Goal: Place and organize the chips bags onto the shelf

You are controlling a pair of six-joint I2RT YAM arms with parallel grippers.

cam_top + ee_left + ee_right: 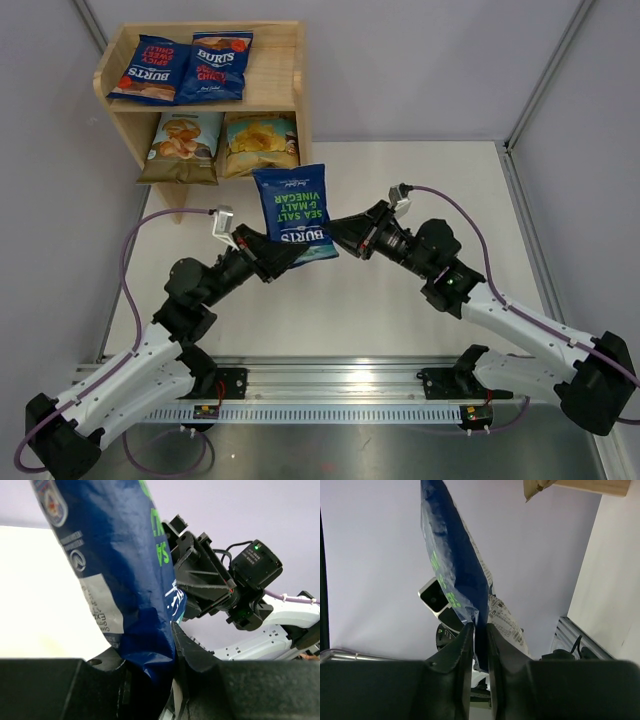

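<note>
A: Right, where's the fifth one, the crinkly dark-blue chips bag with green lettering [295,205]?

B: Off the white surface [400,300], mid-scene, just near of the small pale pine two-tier shelf [285,60]. Not touching it. Both arms meet under it.

A: State of the fingers?

B: The left fingers [192,655] are clenched on the bag's lower end, with foil bunched between them. The right fingers [462,647] pinch the same end along its thin edge. Both are grasping the bag and neither is released.

A: Why two holds on one bag?

B: My judgement is a hand-over or a re-grip. The shelf sits far left, so the left arm looks better placed to carry it in. A limp bag held by one edge also flops, and a second pinch steadies it.

A: Which way does it point?

B: It stands up from the fingers with its printed face towards the overhead camera. From above, the long axis runs near to far, leaning slightly left at the far end. The lettering reads upside down, so the logo end is the near, gripped one and the free end points at the shelf.

A: And the shelf's load?

B: Two small dark-blue red-lettered bags [150,68] [222,65] lie on the top tier, with bare wood showing to their right. A light-blue bag [185,145] and a yellow bag [260,143] sit below, side by side.
</note>
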